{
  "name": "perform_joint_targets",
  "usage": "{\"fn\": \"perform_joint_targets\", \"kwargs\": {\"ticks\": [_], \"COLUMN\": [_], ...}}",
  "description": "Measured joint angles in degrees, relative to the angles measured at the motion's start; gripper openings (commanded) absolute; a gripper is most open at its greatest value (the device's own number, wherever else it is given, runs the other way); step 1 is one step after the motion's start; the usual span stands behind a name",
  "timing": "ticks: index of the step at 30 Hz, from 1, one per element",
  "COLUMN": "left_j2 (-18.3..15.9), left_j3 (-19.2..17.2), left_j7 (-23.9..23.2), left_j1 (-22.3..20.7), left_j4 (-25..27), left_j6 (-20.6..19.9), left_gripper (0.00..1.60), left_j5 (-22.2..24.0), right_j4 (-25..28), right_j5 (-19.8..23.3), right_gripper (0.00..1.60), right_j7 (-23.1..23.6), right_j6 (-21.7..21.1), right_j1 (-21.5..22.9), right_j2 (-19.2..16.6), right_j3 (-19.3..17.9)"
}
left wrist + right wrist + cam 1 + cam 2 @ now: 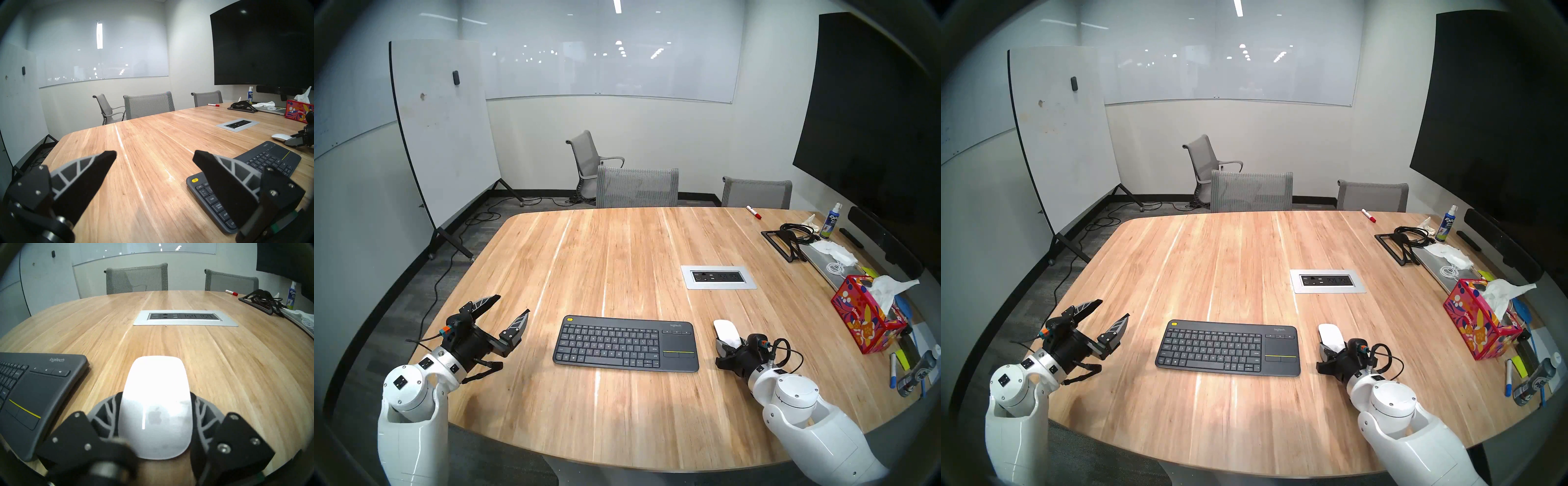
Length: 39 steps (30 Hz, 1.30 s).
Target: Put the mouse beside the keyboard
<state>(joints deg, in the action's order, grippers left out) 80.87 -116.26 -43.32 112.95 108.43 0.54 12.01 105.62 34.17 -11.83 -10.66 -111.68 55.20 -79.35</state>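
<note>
In the head view's lower right, the right tool [155,428] pinches the white mouse [157,405] by its long sides, long axis pointing up-frame, on the counter [619,258] just right of the keyboard [626,342]. The left tool [505,314], spread and empty, sits farther away, lower left.

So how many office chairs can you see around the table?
3. One chair is tucked against the table's far edge, a second is at the far edge further right, and a third stands back near the wall. Others behind the camera can't be ruled out.
</note>
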Motion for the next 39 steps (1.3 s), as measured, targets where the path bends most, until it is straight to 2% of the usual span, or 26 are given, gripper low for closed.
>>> {"fn": "perform_joint_targets", "kwargs": {"ticks": [10, 19, 30, 39], "left_j2": [0.0, 0.0, 0.0, 0.0], "left_j3": [0.0, 0.0, 0.0, 0.0], "left_j7": [0.0, 0.0, 0.0, -0.1], "left_j1": [0.0, 0.0, 0.0, 0.0], "left_j4": [0.0, 0.0, 0.0, 0.0], "left_j6": [0.0, 0.0, 0.0, 0.0], "left_gripper": [1.6, 1.6, 1.6, 1.6], "left_j5": [0.0, 0.0, 0.0, 0.0], "right_j4": [5.0, 6.8, 7.1, 6.9], "right_j5": [-2.1, -3.7, -4.8, -3.9], "right_gripper": [0.0, 0.0, 0.0, 0.0], "right_j7": [-4.4, -7.7, -9.7, -9.3], "right_j6": [0.6, 1.2, 1.7, 1.7], "right_j1": [-4.4, -7.0, -8.0, -7.8], "right_j2": [1.1, 2.7, 3.8, 3.8], "right_j3": [0.7, 2.6, 2.7, 2.3]}}
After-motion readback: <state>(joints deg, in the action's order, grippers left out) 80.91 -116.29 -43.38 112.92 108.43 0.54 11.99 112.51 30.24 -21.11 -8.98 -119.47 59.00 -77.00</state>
